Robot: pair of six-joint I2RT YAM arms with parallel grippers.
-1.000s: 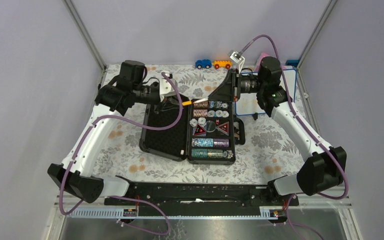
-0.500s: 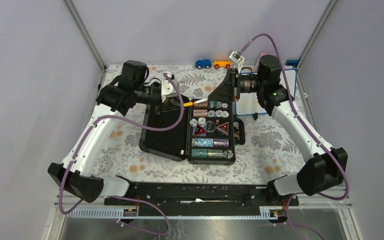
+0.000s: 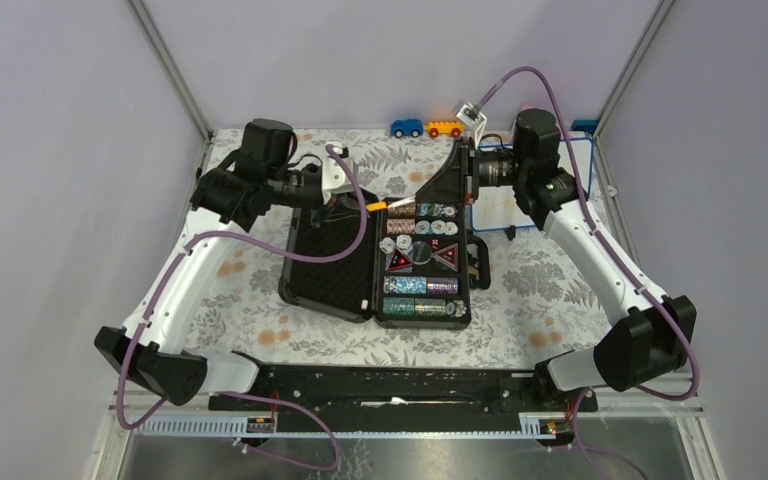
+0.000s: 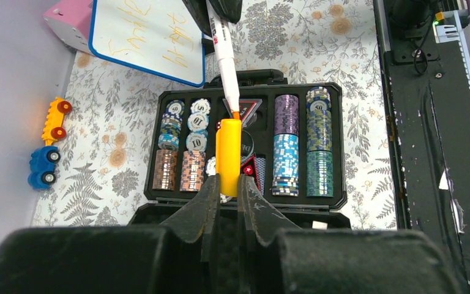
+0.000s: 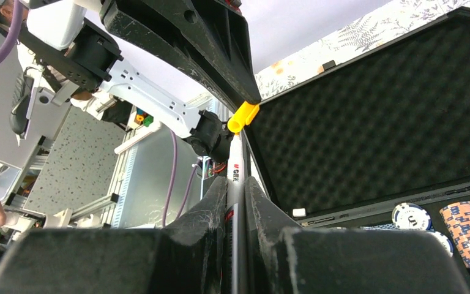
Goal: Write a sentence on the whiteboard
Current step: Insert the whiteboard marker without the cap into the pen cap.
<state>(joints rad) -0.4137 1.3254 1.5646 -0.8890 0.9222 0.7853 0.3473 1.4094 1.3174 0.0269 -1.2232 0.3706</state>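
Right gripper (image 5: 235,184) grips marker (image 4: 226,61); blue-framed whiteboard (image 4: 119,52) bears pale orange writing (image 4: 175,43).

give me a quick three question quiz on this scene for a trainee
1. True or false: the left gripper is shut on the yellow cap.
2. Multiple choice: what does the right gripper hold? A) an eraser B) the white marker C) a spoon
3. Fill in: the sentence on the whiteboard is written in ___ ink.

Key: 1 true; 2 B; 3 yellow-orange.
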